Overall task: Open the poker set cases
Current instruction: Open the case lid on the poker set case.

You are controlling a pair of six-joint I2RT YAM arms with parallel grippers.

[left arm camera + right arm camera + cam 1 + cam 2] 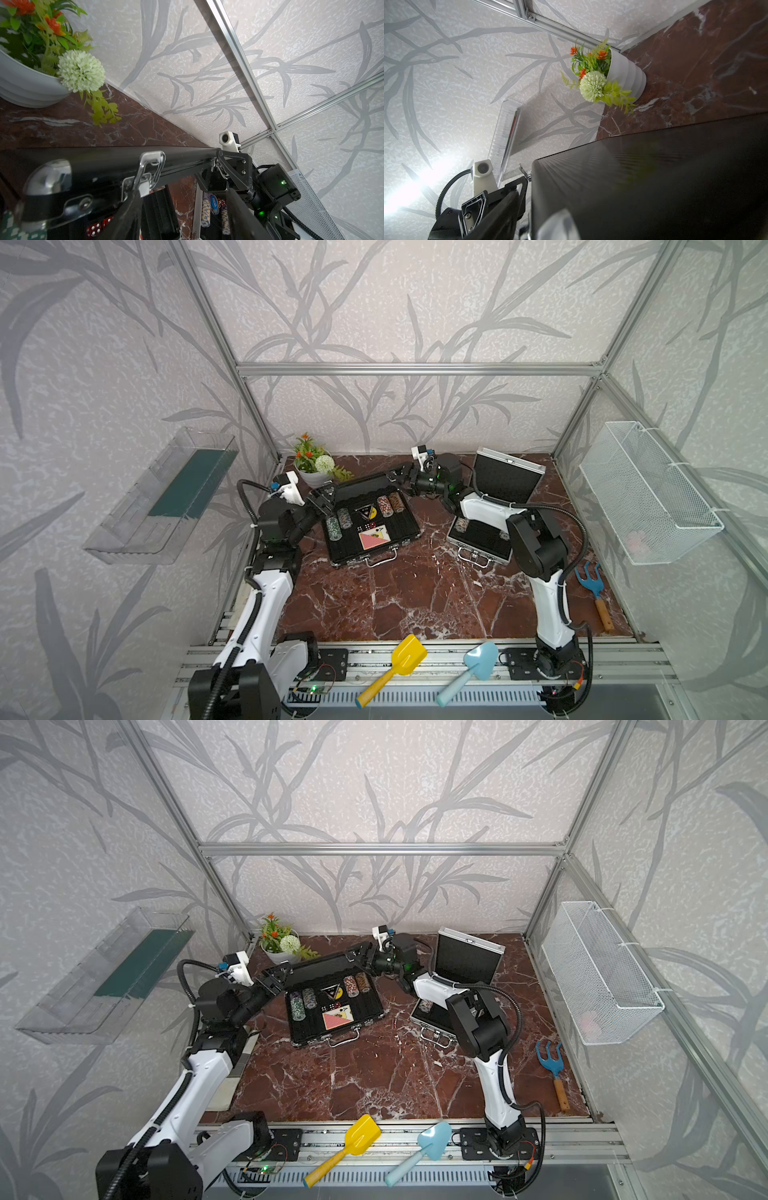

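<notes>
Left gripper (322, 501), jaws parted and empty, at the left corner of the raised lid (365, 486) of the ribbed black case (399, 527) lying mid-table (415, 597); right gripper (401, 480) straddling the opposite corner, grip indiscernible; silver case (482, 537) open further right.

A robotics lab cell is showing: aluminium framing (415, 369) is boxing in a marble-look tabletop (415, 597) with leaf-patterned wall panels (374, 302), while a left arm (266, 601) and right arm (548, 605) are sitting bolted to a front rail (365, 655).
</notes>
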